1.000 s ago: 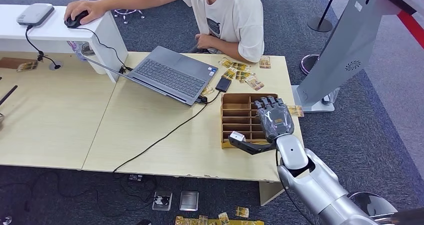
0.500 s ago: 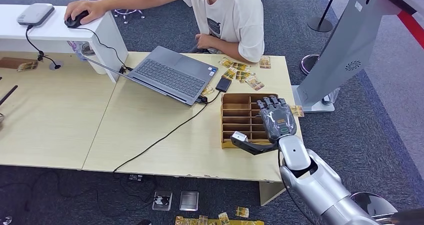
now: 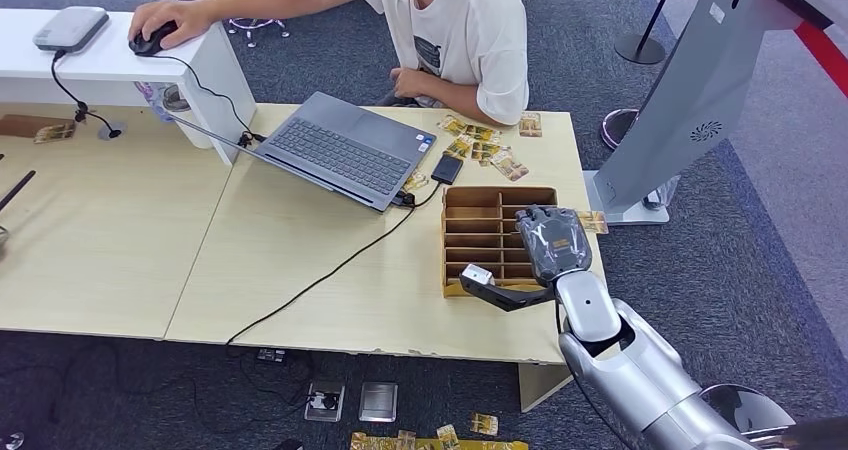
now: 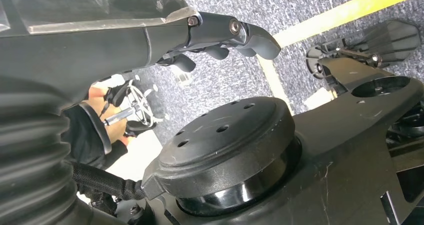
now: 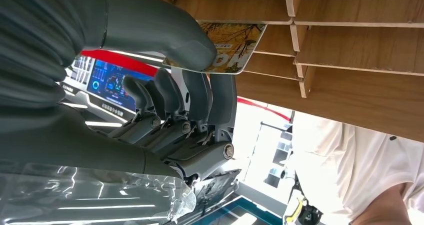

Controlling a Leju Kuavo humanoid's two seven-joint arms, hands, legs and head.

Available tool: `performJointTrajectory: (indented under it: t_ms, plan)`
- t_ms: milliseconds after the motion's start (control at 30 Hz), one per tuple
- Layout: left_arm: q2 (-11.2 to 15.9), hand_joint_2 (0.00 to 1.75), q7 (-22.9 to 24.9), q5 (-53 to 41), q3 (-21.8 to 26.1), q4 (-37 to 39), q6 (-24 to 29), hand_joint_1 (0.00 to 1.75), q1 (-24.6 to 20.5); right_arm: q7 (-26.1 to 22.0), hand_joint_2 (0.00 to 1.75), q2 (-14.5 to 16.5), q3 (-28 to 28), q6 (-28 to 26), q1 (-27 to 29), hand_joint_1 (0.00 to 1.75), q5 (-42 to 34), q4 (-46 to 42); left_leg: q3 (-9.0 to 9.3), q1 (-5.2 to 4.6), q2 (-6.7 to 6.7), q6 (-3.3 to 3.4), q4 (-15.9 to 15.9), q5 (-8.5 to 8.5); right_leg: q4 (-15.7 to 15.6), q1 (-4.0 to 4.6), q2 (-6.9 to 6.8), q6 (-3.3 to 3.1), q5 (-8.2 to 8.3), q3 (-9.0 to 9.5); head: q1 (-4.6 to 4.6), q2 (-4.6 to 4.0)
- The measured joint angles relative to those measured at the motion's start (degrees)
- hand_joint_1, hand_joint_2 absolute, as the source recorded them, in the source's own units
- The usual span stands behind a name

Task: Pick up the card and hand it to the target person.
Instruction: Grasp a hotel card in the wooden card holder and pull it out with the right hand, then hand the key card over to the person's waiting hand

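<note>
1. Firstly, head view: the right hand point(image 3: 556, 244) is hovering over the right column of the wooden slotted tray point(image 3: 478, 235), which is sitting on the light table point(image 3: 300, 260) near its right end. Its wrist camera is sticking out leftward over the tray's near edge.
2. Loose cards point(image 3: 484, 142) are lying on the far right part of the table, just beyond the tray; one more is showing at the tray's right side beside the hand.
3. An open laptop point(image 3: 345, 150) is standing left of the tray, a black cable trailing from it to the near edge.
4. A person in a white shirt point(image 3: 460, 35) is sitting at the far side, one hand on a mouse point(image 3: 152, 38).
5. Right wrist view: the thumb and fingers point(image 5: 200, 92) are pinching the card point(image 5: 235, 50), which is lying against the tray's wooden dividers.
6. Left wrist view: the left hand point(image 4: 215, 37) is hanging with fingers curled inward, holding nothing.
</note>
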Motion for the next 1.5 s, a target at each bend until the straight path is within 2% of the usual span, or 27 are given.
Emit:
performJointTrajectory:
  t_ms: [333,667,867,1067,1267,1300,1400,1433,1500]
  plan:
    - [0.02,1.75,0.02,-0.13,0.00,0.07,0.00,0.00,0.00,-0.11,1.75,-0.52,-0.08,-0.71,0.04,1.71,-0.55,-0.45,0.00,0.00,0.00,0.00,0.00,0.00,0.00,0.00,0.00,0.00,0.00,0.00,-0.01,0.00]
    - [0.02,1.75,0.01,-0.87,0.00,0.16,-0.19,0.00,0.00,1.47,1.75,-2.03,-0.75,-1.11,-0.05,1.70,-1.14,-2.81,0.00,0.00,0.00,0.00,0.01,0.00,0.00,0.00,0.00,0.00,0.00,0.00,-0.03,0.00]
    - [0.02,1.75,-0.06,-1.25,0.00,0.19,-0.40,0.00,0.01,2.30,1.75,-4.30,-3.10,1.61,-0.24,1.69,-0.08,-8.39,0.00,0.00,0.00,0.00,0.02,0.00,0.00,0.00,0.00,0.00,0.00,0.00,0.03,0.00]
    - [0.02,1.75,-0.10,-1.63,0.00,0.25,-0.56,0.00,0.01,2.30,1.75,-5.60,-4.75,3.94,-0.47,1.74,0.99,-12.71,0.00,0.00,0.00,0.00,0.02,0.00,0.00,0.00,0.00,0.00,0.00,0.00,-0.03,0.00]
    - [0.02,1.75,-0.11,-1.63,0.03,0.34,-0.56,0.00,0.01,2.27,1.75,-6.39,-5.67,4.72,-0.53,1.72,1.30,-15.60,0.00,0.00,0.00,0.00,0.02,0.00,0.00,0.00,0.00,0.00,0.00,0.00,0.00,0.00]
    - [0.02,1.75,-0.11,-1.62,0.03,0.36,-0.55,0.00,0.01,2.27,1.75,-6.45,-5.69,4.78,-0.55,1.52,1.31,-15.91,0.00,0.00,0.00,0.00,0.02,0.00,0.00,0.00,0.00,0.00,0.00,0.01,0.00,0.00]
    - [0.02,1.75,-0.11,-1.60,0.05,0.40,-0.55,0.00,0.00,2.18,1.75,-6.57,-5.72,4.83,-0.64,0.24,1.32,-16.60,0.00,0.00,0.00,0.00,0.02,0.00,0.00,0.00,0.00,0.00,0.00,0.01,0.00,0.00]
    - [0.02,1.75,-0.11,-1.60,0.05,0.41,-0.55,0.00,0.01,2.08,1.75,-6.61,-5.73,4.76,-0.67,0.00,1.27,-16.74,0.00,0.00,0.00,0.00,0.02,0.00,0.00,0.00,0.00,0.00,0.00,0.01,0.00,0.00]
    - [0.02,1.75,-0.11,-1.59,0.07,0.42,-0.55,0.00,0.01,1.81,1.75,-6.64,-5.75,4.40,-0.71,0.00,1.06,-16.87,0.00,0.00,0.00,0.00,0.02,0.00,0.00,0.00,0.00,0.00,0.00,0.01,0.01,0.00]
